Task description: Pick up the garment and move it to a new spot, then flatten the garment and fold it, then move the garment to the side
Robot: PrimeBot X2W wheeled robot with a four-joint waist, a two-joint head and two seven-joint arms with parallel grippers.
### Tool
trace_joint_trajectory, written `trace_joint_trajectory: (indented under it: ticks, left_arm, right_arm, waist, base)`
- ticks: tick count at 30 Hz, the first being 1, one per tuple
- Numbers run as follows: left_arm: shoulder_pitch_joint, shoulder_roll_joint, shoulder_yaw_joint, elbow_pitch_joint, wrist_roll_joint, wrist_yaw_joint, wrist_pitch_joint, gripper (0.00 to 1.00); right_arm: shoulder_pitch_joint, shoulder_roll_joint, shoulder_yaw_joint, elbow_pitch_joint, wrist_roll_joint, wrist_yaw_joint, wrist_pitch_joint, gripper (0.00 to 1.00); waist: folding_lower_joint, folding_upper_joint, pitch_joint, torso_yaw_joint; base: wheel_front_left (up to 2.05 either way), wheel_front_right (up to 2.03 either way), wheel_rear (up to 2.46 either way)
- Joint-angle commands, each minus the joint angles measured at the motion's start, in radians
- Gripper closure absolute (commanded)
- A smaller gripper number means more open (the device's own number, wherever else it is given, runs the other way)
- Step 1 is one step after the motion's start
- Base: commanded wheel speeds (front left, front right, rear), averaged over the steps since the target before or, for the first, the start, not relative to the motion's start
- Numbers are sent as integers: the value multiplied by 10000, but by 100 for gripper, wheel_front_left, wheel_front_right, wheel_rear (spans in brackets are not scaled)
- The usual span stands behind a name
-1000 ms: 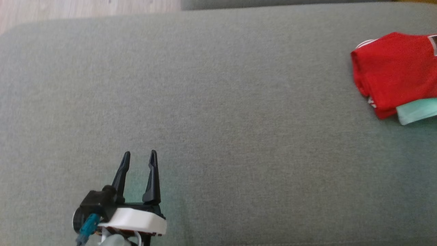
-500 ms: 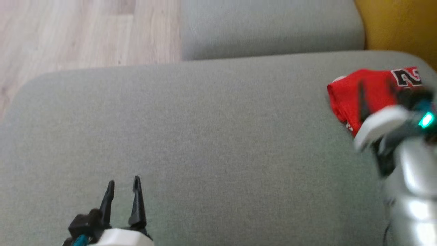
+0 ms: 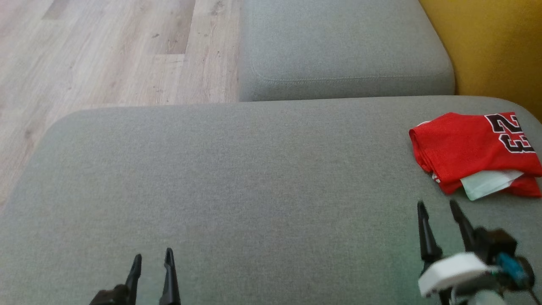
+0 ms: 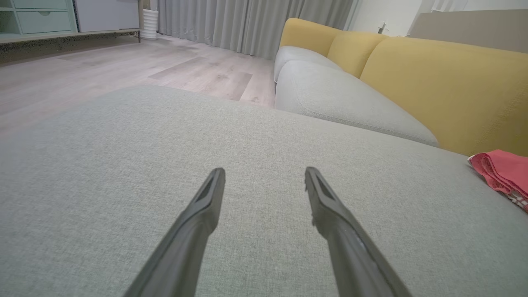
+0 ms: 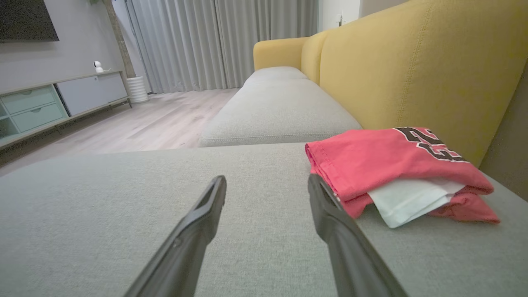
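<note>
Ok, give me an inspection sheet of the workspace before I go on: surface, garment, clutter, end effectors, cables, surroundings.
Surface: grey sofa cushion, smooth, mostly bare.
Job's things: red jersey folded, lying near the cushion's right end; a white piece pokes from the fold.
Clutter: nothing seen.
End effectors: left end effector open, empty, over the cushion; right end effector open, empty, just short of the jersey, not touching it.
Cables: teal connector at the right wrist, blurred; otherwise nothing seen.
Surroundings: wood floor, second grey cushion, yellow backrest.
</note>
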Motion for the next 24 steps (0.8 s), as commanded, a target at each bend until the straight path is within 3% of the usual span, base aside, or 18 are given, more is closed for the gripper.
trace_joint_trajectory:
  ticks: [1, 9, 24]
  left_arm:
    - [-434, 167, 262, -272, 65, 23, -76, 0]
    - [-353, 78, 115, -285, 123, 62, -92, 0]
    - [-472, 139, 58, -254, 106, 34, -75, 0]
  right_arm:
    - [-342, -55, 312, -452, 78, 65, -184, 0]
    - [967, -51, 760, -1676, 754, 65, -2, 0]
    - [1054, -50, 814, -1721, 966, 65, -54, 0]
  waist:
    - [2, -1, -24, 14]
    - [2, -1, -45, 30]
    - [2, -1, 145, 162]
  base:
    - [0, 0, 0]
    - [0, 0, 0]
    - [0, 0, 0]
